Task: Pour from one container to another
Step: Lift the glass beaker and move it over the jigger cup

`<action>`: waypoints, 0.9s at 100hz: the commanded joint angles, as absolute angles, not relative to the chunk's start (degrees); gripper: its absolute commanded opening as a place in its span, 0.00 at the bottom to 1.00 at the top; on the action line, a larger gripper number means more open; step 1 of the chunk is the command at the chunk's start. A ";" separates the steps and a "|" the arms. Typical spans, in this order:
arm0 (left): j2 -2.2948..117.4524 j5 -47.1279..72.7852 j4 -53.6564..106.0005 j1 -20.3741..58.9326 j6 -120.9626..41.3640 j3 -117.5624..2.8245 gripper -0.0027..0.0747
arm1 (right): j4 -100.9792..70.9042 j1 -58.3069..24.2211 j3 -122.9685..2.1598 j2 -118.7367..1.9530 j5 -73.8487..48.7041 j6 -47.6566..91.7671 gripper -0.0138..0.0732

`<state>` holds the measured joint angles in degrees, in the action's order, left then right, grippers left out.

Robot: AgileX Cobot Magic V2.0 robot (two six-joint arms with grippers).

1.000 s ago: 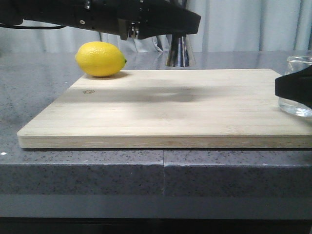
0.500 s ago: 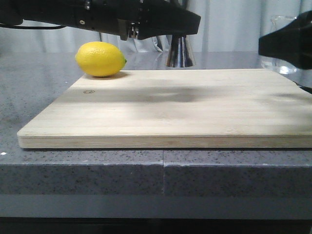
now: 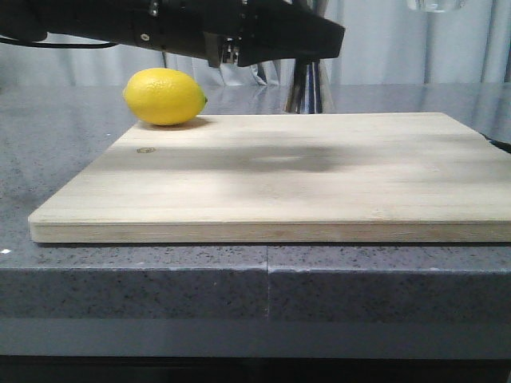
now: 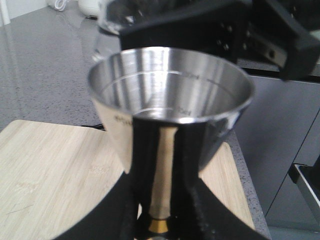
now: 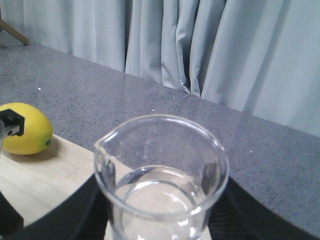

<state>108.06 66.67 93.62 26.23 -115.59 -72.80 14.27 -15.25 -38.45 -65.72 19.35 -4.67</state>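
My left gripper (image 4: 162, 202) is shut on the narrow gold-banded waist of the steel jigger (image 4: 170, 100), which stands upright with its empty upper cup open. In the front view only the jigger's lower cone (image 3: 308, 89) shows under the left gripper (image 3: 310, 57), over the board's far edge. The clear glass beaker (image 5: 161, 172) holds some clear liquid and sits upright between the fingers of my right gripper (image 5: 161, 222), which is shut on it. Its base (image 3: 435, 4) just shows at the top right of the front view. From the left wrist, the beaker (image 4: 111, 16) hangs just beyond the jigger's rim.
A yellow lemon (image 3: 165, 96) rests at the far left corner of the wooden cutting board (image 3: 271, 183), which lies on the grey speckled counter (image 3: 56, 128). Grey curtains hang behind. The counter's front edge runs below the board.
My right gripper has lifted the beaker from the board's right edge up to the top of the front view. The left arm has carried the jigger slightly to the right.
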 commanded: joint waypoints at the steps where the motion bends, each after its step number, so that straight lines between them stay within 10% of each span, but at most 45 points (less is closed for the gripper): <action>1: 104.57 73.34 97.40 27.02 -115.19 -74.63 0.01 | 15.71 -15.45 -42.73 -64.82 21.52 -4.21 0.39; 90: 104.57 73.34 97.01 28.08 -115.19 -74.63 0.01 | 37.48 -24.27 -55.95 -64.82 7.49 -4.21 0.39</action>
<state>108.06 66.78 93.02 27.37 -115.59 -72.80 35.58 -24.22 -53.83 -65.84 3.91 -4.56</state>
